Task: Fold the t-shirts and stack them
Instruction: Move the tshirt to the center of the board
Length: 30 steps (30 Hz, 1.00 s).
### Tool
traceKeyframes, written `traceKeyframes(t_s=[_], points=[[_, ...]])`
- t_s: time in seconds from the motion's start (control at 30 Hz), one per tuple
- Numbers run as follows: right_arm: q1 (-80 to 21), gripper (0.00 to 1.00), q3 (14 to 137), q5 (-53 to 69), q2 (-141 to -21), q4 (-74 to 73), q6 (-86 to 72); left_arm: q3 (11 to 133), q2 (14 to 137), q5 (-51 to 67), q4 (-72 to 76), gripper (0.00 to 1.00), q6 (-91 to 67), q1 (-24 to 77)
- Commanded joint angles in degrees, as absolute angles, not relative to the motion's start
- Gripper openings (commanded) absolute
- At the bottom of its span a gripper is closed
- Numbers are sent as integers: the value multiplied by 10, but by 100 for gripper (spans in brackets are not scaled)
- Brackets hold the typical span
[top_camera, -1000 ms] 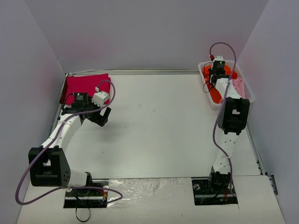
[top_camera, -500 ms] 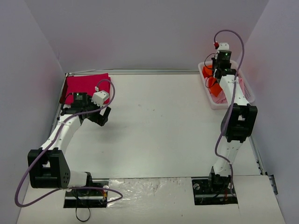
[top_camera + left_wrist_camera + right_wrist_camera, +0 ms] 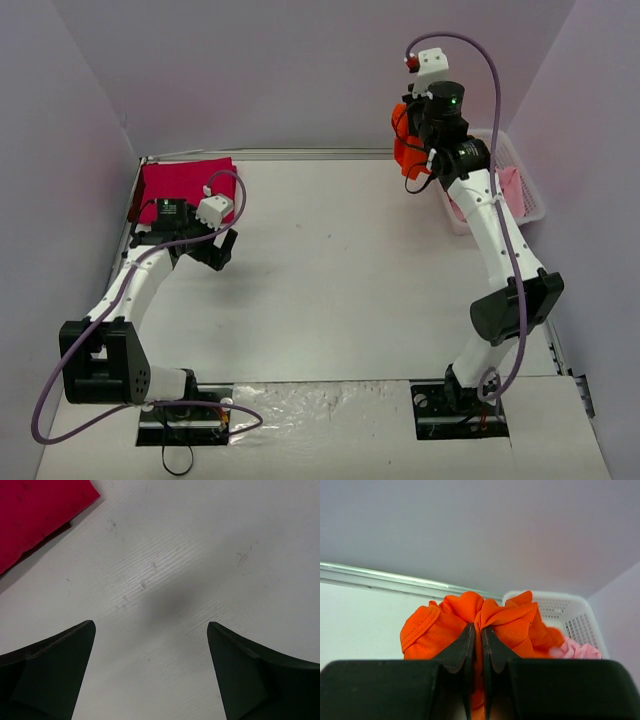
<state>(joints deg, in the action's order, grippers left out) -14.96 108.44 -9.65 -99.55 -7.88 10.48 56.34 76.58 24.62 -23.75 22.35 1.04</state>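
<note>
My right gripper (image 3: 412, 140) is shut on the bright orange t-shirt (image 3: 405, 150) and holds it bunched high in the air, left of the basket. In the right wrist view the cloth (image 3: 510, 620) is pinched between the fingertips (image 3: 469, 635) of the gripper (image 3: 478, 632). The magenta-red t-shirt (image 3: 180, 187) lies folded flat at the table's far left corner; its corner shows in the left wrist view (image 3: 35, 515). The pale pink t-shirt (image 3: 510, 185) lies in the basket and shows in the right wrist view (image 3: 577, 651). My left gripper (image 3: 222, 250) is open and empty just in front of the magenta-red shirt, over bare table (image 3: 150, 630).
The white lattice basket (image 3: 525, 175) stands at the far right edge of the table, against the right wall; it shows in the right wrist view (image 3: 560, 610). Grey walls close in the back and both sides.
My right gripper has risen out of the basket and swung left with the orange t-shirt in it. The left arm has not moved.
</note>
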Motion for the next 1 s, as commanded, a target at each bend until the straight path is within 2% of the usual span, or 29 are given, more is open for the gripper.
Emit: traceKeyframes(t_s=[0.0, 0.3, 0.4, 0.57, 0.7, 0.87, 0.9, 0.97], points=[[-184, 0, 1130, -106, -933, -100, 126, 579, 741, 258, -242, 94, 223, 7], [-207, 0, 1122, -6, -812, -159, 108, 581, 731, 256, -243, 94, 223, 7], [-180, 0, 1028, 93, -770, -160, 97, 581, 728, 255, -245, 94, 225, 6], [-166, 0, 876, 181, -713, -191, 117, 581, 729, 258, -244, 94, 227, 4], [-166, 0, 797, 202, -729, -220, 136, 585, 735, 261, -252, 94, 228, 4], [-166, 0, 757, 197, -762, -225, 163, 585, 737, 269, -254, 94, 229, 4], [-166, 19, 757, 202, -775, -231, 171, 586, 737, 269, -256, 94, 229, 4], [-166, 39, 764, 238, -788, -264, 202, 586, 737, 269, -255, 94, 230, 4]])
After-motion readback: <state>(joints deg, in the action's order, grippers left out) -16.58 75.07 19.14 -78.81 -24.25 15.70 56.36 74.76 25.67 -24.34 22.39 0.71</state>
